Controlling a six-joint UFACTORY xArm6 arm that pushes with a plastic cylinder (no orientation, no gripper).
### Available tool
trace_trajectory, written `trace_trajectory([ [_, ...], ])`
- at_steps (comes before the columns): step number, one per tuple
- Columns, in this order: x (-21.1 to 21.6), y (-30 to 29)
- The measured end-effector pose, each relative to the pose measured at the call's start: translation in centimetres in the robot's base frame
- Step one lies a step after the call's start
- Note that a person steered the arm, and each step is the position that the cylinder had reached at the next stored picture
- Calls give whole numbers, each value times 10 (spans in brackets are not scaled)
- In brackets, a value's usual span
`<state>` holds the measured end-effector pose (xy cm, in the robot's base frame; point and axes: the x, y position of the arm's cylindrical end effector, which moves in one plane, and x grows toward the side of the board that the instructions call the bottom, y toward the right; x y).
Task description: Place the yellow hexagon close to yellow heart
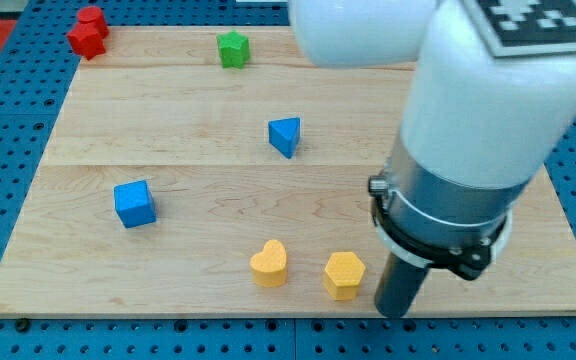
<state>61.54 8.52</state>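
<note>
The yellow hexagon [344, 275] lies near the view's bottom edge of the wooden board [168, 280]. The yellow heart [269, 264] lies just to its left, a small gap between them. My tip [395, 312] is the lower end of the dark rod, down at the board's bottom edge, just right of the hexagon. It does not touch the hexagon. The white and grey arm fills the view's right and hides the board behind it.
A blue cube [134, 203] lies at the left middle. A blue triangular block [285, 136] lies in the centre. A green star-like block [233, 48] lies at the top. A red block [88, 32] sits at the top left corner.
</note>
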Motion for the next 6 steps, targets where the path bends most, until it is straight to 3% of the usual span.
trace_trajectory([
  [2,-29,-2],
  [6,-18,-11],
])
